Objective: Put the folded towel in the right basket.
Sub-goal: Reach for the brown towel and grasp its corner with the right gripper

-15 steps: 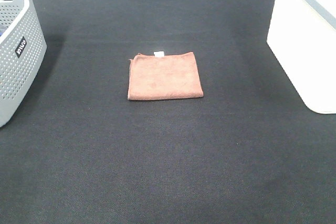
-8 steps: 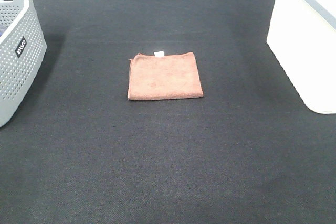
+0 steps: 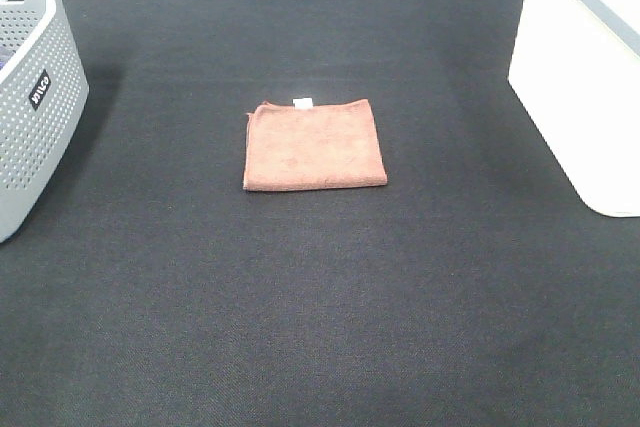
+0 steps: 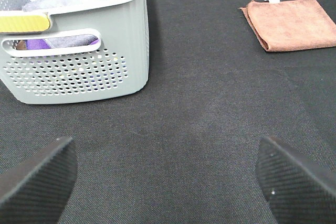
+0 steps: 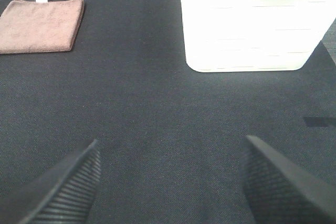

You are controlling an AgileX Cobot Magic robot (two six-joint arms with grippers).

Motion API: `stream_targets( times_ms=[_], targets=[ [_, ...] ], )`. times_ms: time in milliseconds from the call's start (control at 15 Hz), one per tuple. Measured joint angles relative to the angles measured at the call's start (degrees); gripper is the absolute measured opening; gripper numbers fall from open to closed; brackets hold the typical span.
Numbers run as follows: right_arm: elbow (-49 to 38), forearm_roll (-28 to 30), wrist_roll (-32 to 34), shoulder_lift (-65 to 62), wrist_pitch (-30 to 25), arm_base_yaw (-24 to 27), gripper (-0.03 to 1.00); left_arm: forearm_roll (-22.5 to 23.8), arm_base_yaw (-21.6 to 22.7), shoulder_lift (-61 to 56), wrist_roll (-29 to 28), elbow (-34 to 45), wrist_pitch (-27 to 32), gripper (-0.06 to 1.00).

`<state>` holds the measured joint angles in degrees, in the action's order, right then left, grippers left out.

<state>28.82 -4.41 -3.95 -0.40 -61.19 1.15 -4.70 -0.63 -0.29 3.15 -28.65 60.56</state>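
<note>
A folded brown towel (image 3: 314,144) with a small white tag lies flat on the black mat near the middle of the table. It also shows in the left wrist view (image 4: 291,23) and the right wrist view (image 5: 42,24). The white right basket (image 3: 585,77) stands at the right edge and shows in the right wrist view (image 5: 252,22). Neither arm appears in the high view. My left gripper (image 4: 168,182) is open and empty above bare mat. My right gripper (image 5: 170,184) is open and empty above bare mat, apart from the towel and the basket.
A grey perforated basket (image 3: 30,97) stands at the left edge; in the left wrist view (image 4: 79,45) it holds several cloths. The black mat (image 3: 320,297) covers the table.
</note>
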Motion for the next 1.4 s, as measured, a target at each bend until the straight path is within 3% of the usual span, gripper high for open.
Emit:
stream_targets(
  times_ms=[1133,1333,1400],
  targets=[
    [0.2,0.0,0.0,1.9,0.3,0.0,0.7,0.0,0.0,0.0,0.0,0.0,0.0,0.88],
    [2.1,-0.7,0.0,11.5,10.7,0.0,0.7,0.0,0.0,0.0,0.0,0.0,0.0,0.88],
    [2.1,-0.7,0.0,11.5,10.7,0.0,0.7,0.0,0.0,0.0,0.0,0.0,0.0,0.88]
  ],
)
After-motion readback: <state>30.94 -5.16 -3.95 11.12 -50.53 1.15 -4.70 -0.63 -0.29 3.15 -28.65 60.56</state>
